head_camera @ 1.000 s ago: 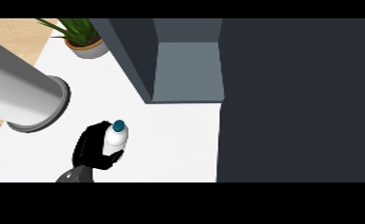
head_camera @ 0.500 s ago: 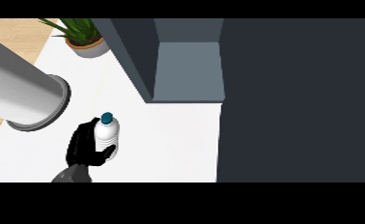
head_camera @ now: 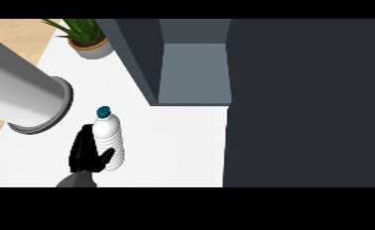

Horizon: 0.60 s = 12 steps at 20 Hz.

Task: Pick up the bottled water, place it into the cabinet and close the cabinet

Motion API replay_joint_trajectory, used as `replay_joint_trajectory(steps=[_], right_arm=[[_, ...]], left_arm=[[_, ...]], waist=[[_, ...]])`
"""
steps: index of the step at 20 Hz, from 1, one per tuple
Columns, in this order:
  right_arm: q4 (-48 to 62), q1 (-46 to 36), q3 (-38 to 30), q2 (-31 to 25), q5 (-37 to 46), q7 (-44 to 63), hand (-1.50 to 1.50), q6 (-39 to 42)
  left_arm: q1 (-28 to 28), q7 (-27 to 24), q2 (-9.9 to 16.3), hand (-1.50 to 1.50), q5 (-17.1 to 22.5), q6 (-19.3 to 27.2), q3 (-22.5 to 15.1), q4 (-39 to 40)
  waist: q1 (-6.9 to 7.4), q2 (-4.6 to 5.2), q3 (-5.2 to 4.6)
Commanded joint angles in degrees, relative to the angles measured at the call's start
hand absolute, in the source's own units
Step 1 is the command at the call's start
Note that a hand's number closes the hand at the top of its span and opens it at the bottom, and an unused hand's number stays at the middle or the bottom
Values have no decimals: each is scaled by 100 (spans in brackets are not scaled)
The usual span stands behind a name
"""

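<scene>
Bottled water, a white ribbed plastic bottle [head_camera: 110, 142] with a teal cap [head_camera: 103, 110], sits at the lower left of the head view over the white worktop [head_camera: 183, 140], its cap end pointing up the view toward the cabinet. A black hand [head_camera: 86, 155] on a grey forearm [head_camera: 76, 180] comes in from the lower edge; its fingers lie along the bottle's left side and its thumb crosses the lower body, so it is curled round the bottle. Which hand this is cannot be told from the view. Well apart, above and to the right, stands the dark grey cabinet [head_camera: 194, 70] with its lighter grey inside showing. A large grey cylinder [head_camera: 29, 100] lies left of the bottle, and a green potted plant [head_camera: 84, 35] stands at the upper left.
</scene>
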Motion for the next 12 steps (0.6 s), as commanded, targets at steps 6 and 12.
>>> replay_joint_trajectory(steps=[6,12], right_arm=[[-183,-87,369,179,127,357,-150,-326],[131,-147,-161,-204,-408,93,-150,121]], left_arm=[[460,689,-278,150,121,1261,-1181,-1837],[55,1121,-282,150,24,2071,-1600,-2577]], waist=[[-15,4,-4],[-29,10,-3]])
